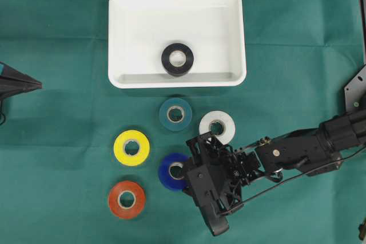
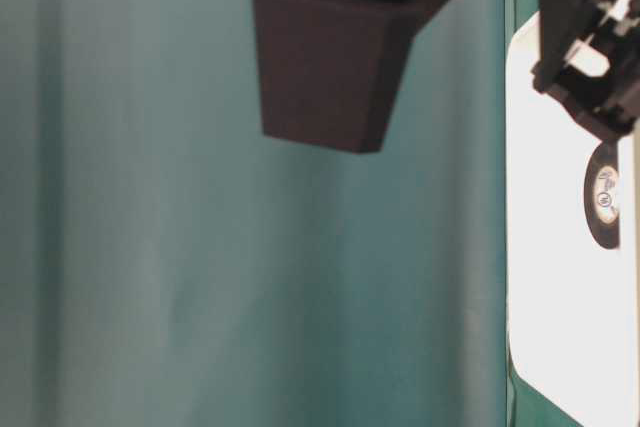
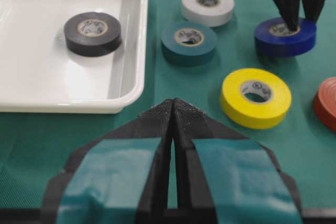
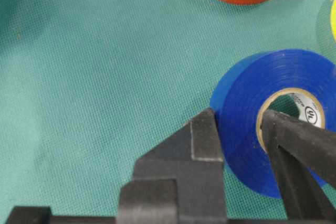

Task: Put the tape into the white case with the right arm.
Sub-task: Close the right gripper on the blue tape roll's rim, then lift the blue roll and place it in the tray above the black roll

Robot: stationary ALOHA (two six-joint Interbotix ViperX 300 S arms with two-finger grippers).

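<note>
Tape rolls lie scattered on the green cloth [image 1: 63, 141] below the white case [image 1: 120, 38], which sits toward the far edge of the cloth in the overhead view. Inside the case, near its front wall, a black tape roll [image 1: 177, 59] lies flat. Just outside that front rim come a teal roll [image 1: 175, 114] and a white roll [image 1: 217, 127], side by side and close together. Nearer the front edge lie a yellow roll [image 1: 131, 147] and an orange roll [image 1: 126, 199], with the blue tape roll [image 4: 262, 114] between the yellow one and the right arm.

The right gripper [image 4: 239, 129] stands over the blue roll with its jaws pinched on the roll's wall: one finger presses the outer face, the other sits inside the cardboard core. The roll is held slightly off the cloth, well apart from the case.

At the cloth's left edge the left gripper [image 3: 172, 109], black with teal-blue patches, has its jaws drawn together so the tips meet, holding nothing; it points toward the case's near corner.
</note>
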